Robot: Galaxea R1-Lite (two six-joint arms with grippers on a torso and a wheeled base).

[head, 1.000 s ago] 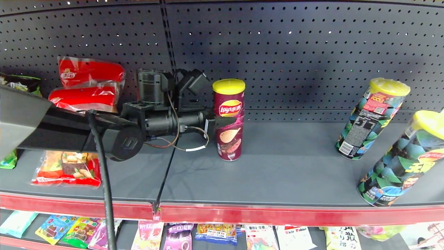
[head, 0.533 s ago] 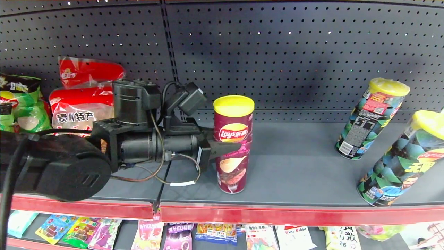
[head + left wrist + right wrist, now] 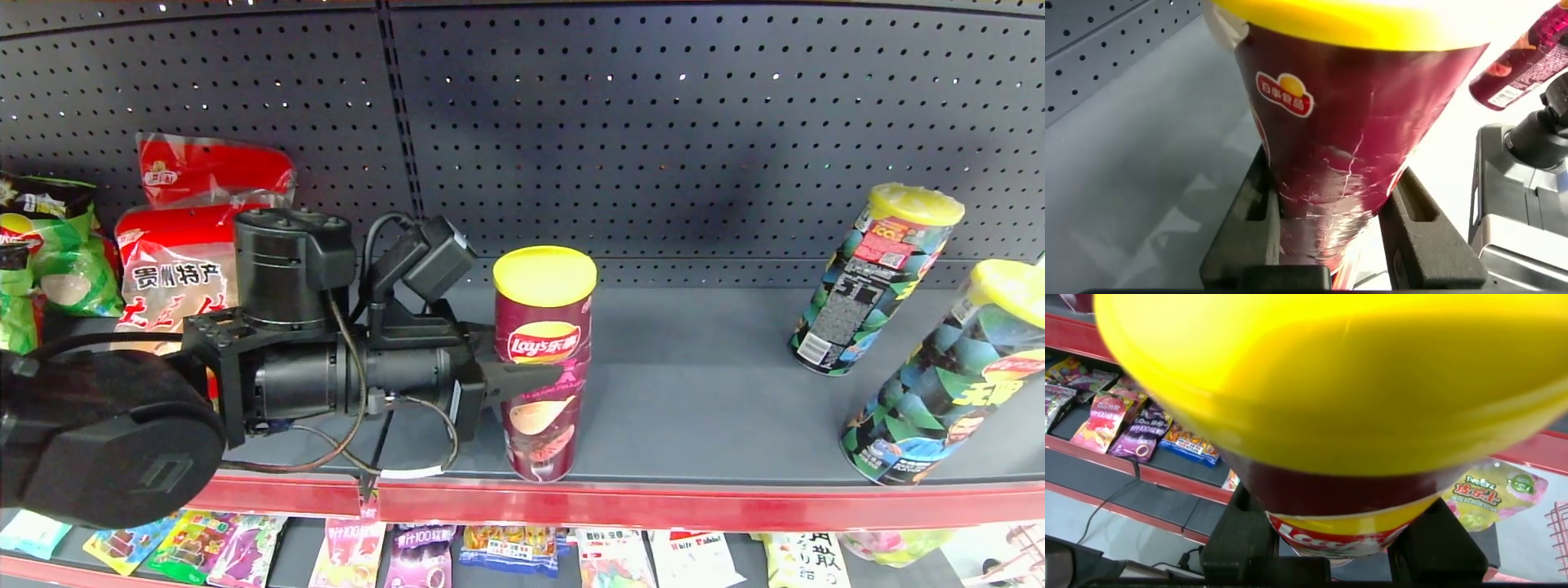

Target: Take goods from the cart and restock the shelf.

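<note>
Drawn forward since the earlier frames, the maroon cylindrical crisp can with a yellow plastic lid (image 3: pixel 543 335) is now held at the front of the grey metal shelf (image 3: pixel 702 408).

The can is kept upright, with its base just behind the red front strip (image 3: pixel 653 502). It is clasped at mid-height by the left claw (image 3: pixel 535 380), whose fingers are closed against both of its sides. A red-and-yellow can with a yellow lid (image 3: pixel 1331 376) is clamped between the closed fingers of the right claw (image 3: pixel 1339 539). Well to the right on the shelf, a dark patterned tube with a yellow lid (image 3: pixel 878 282) is seen. Red plastic snack bags (image 3: pixel 204 204) are stacked at the back left.
</note>
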